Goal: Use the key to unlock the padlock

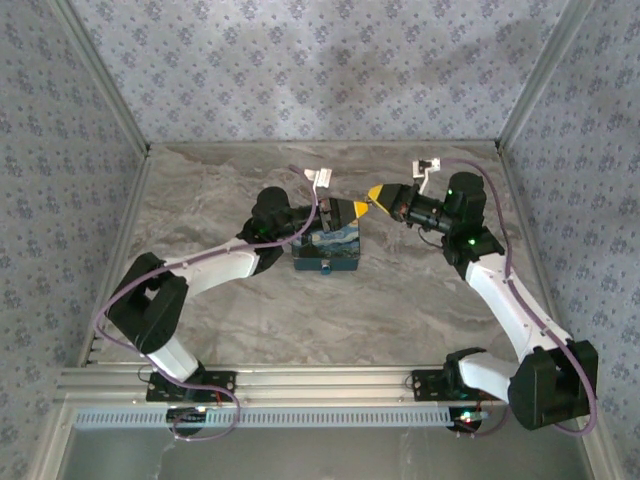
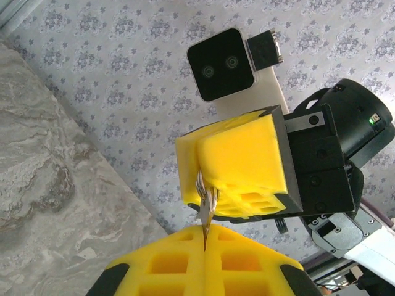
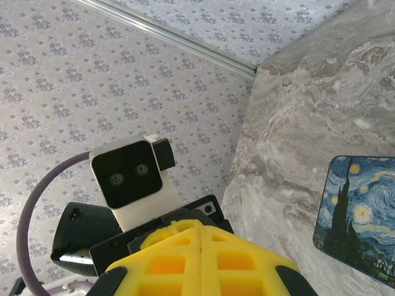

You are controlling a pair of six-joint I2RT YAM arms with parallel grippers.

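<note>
Near the painted box (image 1: 335, 250), blocky yellow left jaws and right jaws clench 1 thin metal key (image 2: 205, 213).

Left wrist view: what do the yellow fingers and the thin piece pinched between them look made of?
Yellow fingers: probably moulded or printed plastic, matte, with square recessed pockets. The piece, seemingly the key: metal, silvery and glinting at its looped end.
</note>
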